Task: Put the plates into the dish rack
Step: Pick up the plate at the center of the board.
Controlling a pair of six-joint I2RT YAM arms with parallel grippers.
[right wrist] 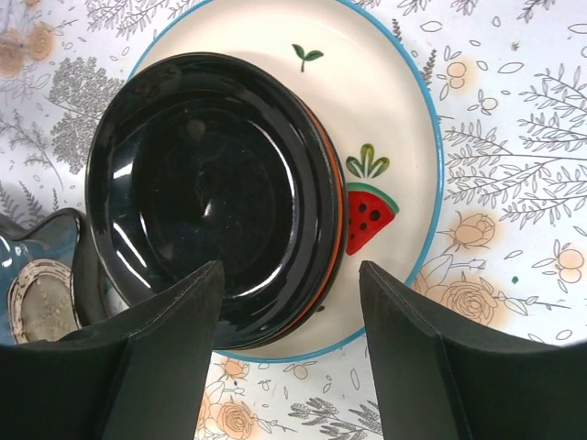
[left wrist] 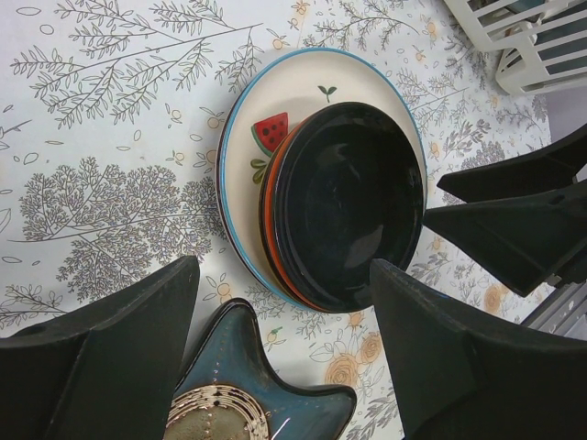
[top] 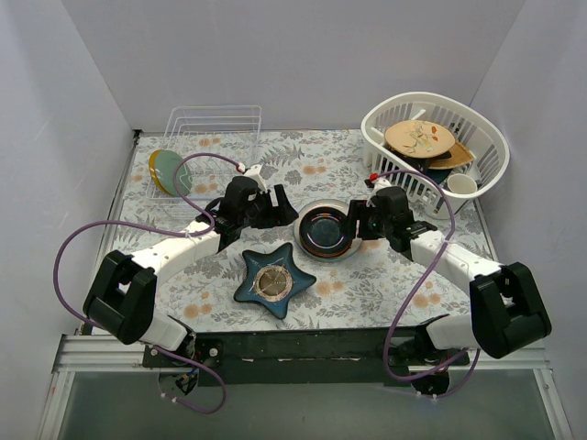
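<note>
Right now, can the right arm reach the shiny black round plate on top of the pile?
Probably yes. The right arm's open fingers hang above the edge of the shiny black round plate, nothing in between, though the left arm's fingers crowd close.

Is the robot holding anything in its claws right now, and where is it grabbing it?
Nothing is held. The left claw and the right claw are both open, over the stack of plates.
</note>
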